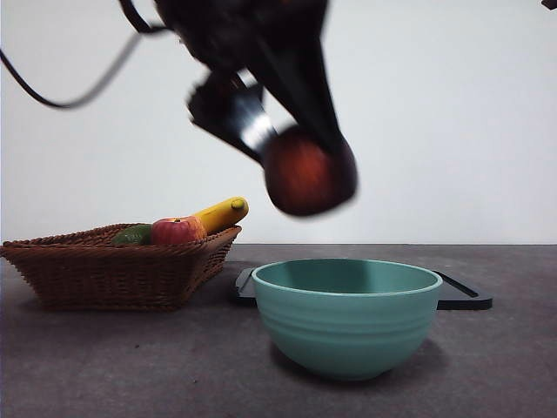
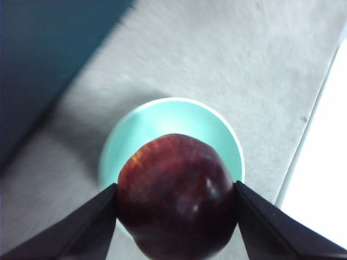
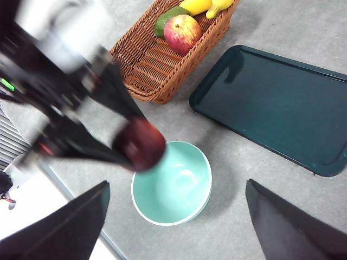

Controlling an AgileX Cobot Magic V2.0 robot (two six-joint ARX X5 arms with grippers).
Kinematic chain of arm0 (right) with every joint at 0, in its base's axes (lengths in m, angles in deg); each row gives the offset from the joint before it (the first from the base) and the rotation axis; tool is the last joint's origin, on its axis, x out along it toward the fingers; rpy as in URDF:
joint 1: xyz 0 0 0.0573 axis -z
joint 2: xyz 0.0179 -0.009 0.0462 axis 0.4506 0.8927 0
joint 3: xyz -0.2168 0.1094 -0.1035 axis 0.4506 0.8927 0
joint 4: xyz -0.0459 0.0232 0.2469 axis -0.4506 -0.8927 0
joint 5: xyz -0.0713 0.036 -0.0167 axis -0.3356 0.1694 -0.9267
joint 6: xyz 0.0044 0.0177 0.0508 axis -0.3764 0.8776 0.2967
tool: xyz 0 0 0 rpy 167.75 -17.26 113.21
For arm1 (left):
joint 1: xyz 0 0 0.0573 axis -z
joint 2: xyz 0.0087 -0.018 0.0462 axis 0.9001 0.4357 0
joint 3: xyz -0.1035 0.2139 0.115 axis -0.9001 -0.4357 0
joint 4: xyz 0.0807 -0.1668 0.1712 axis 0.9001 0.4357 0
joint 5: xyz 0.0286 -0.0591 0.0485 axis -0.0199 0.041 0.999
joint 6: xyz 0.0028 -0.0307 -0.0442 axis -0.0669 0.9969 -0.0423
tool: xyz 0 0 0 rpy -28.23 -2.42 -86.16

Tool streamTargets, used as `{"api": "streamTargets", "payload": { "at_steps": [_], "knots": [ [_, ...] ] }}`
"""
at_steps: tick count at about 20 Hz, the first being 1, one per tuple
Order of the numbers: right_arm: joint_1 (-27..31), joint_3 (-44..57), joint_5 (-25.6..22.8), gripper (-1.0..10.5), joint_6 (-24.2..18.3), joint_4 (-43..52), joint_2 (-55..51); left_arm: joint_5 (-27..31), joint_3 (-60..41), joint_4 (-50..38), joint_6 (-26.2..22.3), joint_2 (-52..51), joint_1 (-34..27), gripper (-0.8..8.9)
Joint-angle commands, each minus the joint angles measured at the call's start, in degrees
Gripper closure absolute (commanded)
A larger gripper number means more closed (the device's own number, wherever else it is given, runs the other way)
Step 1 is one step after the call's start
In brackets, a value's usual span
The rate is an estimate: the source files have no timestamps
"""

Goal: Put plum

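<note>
My left gripper [image 2: 176, 195] is shut on the plum [image 2: 176, 197], a glossy dark maroon fruit, and holds it in the air above the teal bowl [image 2: 162, 122]. In the front view the plum [image 1: 309, 171] hangs well above the bowl [image 1: 346, 315], slightly left of its middle, with the left gripper [image 1: 300, 161] blurred around it. The right wrist view shows the plum [image 3: 142, 144] over the bowl's [image 3: 176, 187] upper-left rim. My right gripper [image 3: 176, 227] is open and empty, high above the bowl.
A wicker basket [image 1: 104, 266] at the left holds a red-and-yellow apple [image 1: 177, 231], a green fruit [image 1: 132, 234] and a banana [image 1: 222, 212]. A dark tray [image 3: 276, 105] lies behind the bowl. The table's edge [image 3: 76, 197] runs near the bowl.
</note>
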State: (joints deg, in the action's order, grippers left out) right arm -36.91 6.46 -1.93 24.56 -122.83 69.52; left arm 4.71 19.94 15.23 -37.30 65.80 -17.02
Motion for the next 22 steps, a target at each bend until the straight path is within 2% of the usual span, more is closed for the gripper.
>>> {"api": "streamTargets", "payload": {
  "at_steps": [1,6,14,18,22],
  "knots": [
    [-0.2,-1.0,0.0,5.4,0.2,0.5,0.3,2.1,1.1,-1.5,-2.1,4.4,2.1,5.38],
    [-0.2,-1.0,0.0,5.4,0.1,0.5,0.3,8.3,1.1,-3.6,-4.1,10.5,5.4,5.38],
    [-0.2,-1.0,0.0,5.4,0.1,0.5,0.3,8.8,1.1,-3.9,-5.8,13.7,7.5,5.25],
    [-0.2,-1.0,0.0,5.4,0.1,0.5,0.3,8.8,1.1,-3.9,-5.8,13.7,7.6,4.08],
    [-0.2,-1.0,0.0,5.4,0.1,0.5,0.3,8.8,1.8,-3.5,-4.6,13.7,7.6,4.08]
  ]
}}
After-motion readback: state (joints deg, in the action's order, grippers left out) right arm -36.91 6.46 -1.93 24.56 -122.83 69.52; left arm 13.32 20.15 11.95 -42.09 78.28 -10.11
